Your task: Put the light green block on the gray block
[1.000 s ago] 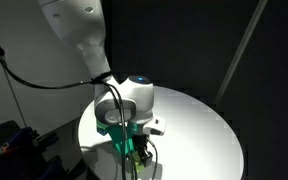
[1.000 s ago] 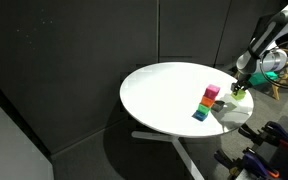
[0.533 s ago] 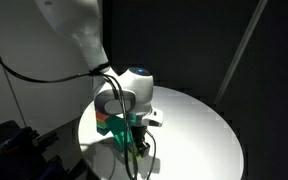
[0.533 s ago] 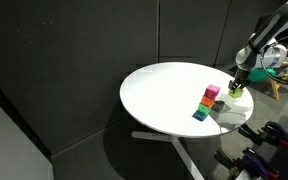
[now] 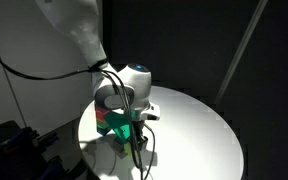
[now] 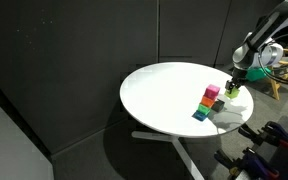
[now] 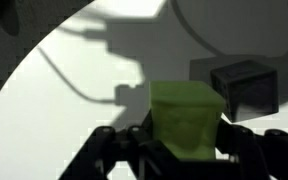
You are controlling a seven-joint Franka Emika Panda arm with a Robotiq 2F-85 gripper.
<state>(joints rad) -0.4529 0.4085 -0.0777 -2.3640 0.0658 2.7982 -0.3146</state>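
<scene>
Where the fingers meet, the light green block sits clamped.

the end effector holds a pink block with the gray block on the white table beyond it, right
No: in the wrist view the end effector holds the light green block, not a pink one. The gray block is on the white table beyond it.

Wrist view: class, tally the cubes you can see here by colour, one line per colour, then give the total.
yellow-green cube: 1
dark gray cube: 1
Total: 2
</scene>
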